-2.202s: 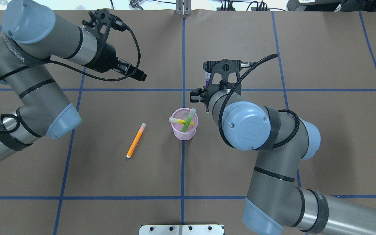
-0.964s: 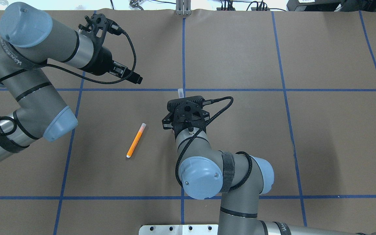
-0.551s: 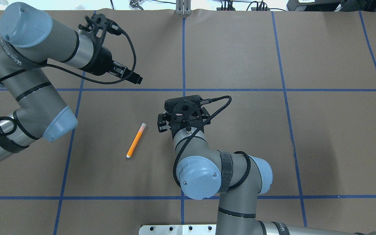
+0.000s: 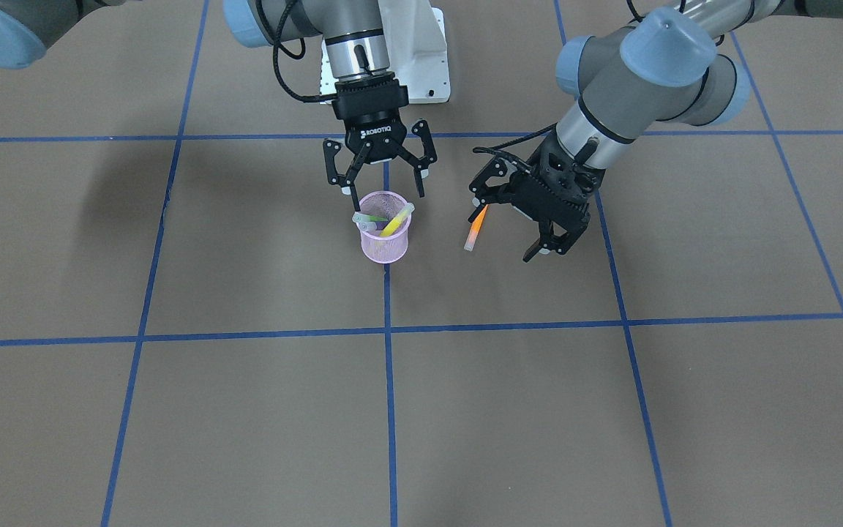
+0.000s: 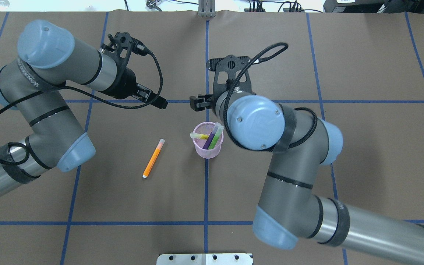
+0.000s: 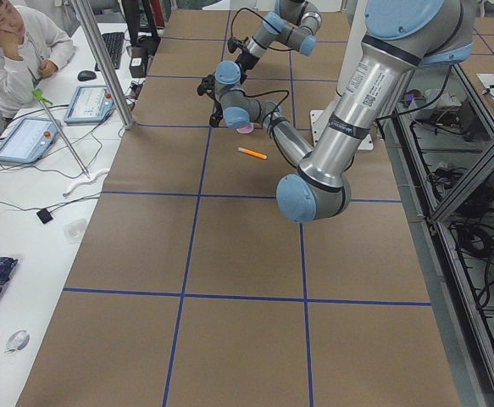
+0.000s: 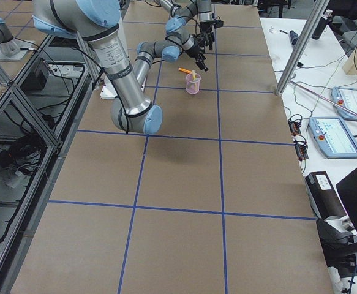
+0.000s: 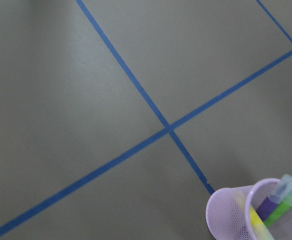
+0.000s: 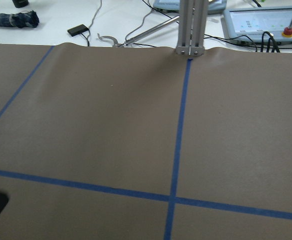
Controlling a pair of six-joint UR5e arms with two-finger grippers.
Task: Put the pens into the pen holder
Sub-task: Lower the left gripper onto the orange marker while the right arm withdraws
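The pink mesh pen holder [image 5: 207, 147] stands upright mid-table and holds the yellow pen [image 5: 200, 136], the purple pen [image 5: 209, 141] and the green pen [image 5: 216, 137]. The holder also shows in the front view [image 4: 385, 241] and at the bottom right of the left wrist view [image 8: 231, 215]. The orange pen [image 5: 153, 158] lies flat on the table left of the holder. My right gripper [image 4: 385, 196] hangs open and empty just above the holder's far rim. My left gripper [image 4: 507, 225] is open and empty, above the table beyond the orange pen [image 4: 474, 230].
Blue tape lines cross the brown table cover. A metal base plate [image 5: 204, 258] sits at the near edge. A metal post [image 9: 188, 25] stands at the far edge. An operator [image 6: 13, 51] sits at the side table with tablets and cables.
My right gripper carried the purple pen over the holder, opened and let it go, then lifted back toward the far side. My left arm shifted slightly down.
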